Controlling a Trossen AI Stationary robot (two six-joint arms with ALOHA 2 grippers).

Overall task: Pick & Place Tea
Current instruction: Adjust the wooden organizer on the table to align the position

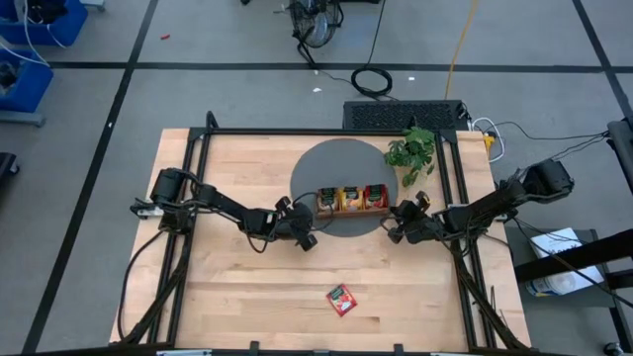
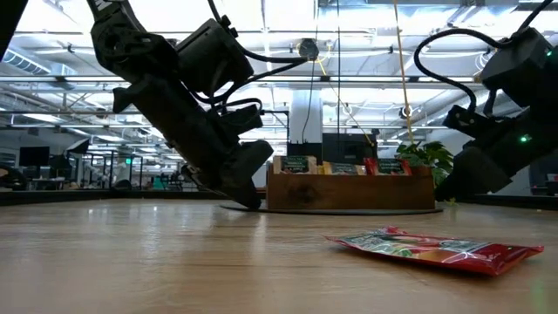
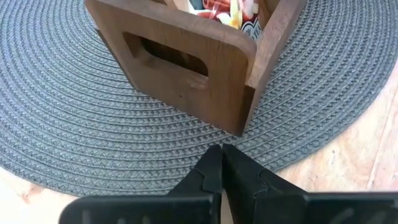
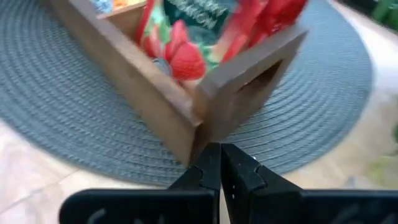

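Note:
A brown wooden tray (image 1: 351, 199) with three compartments stands on a round grey mat (image 1: 336, 168). Tea sachets fill it: beige at the left, orange-yellow in the middle, red (image 4: 186, 43) at the right. One red sachet (image 1: 341, 299) lies flat on the table near the front edge; it also shows in the low view (image 2: 436, 249). My left gripper (image 1: 307, 240) is shut and empty, low by the tray's left end (image 3: 186, 68). My right gripper (image 1: 393, 235) is shut and empty, low by the tray's right end (image 4: 249, 81).
A green leafy plant (image 1: 410, 153) stands at the mat's far right edge, close behind my right arm. Black frame rails (image 1: 198, 178) run along the table's left, right and far sides. Bare wood lies around the loose sachet.

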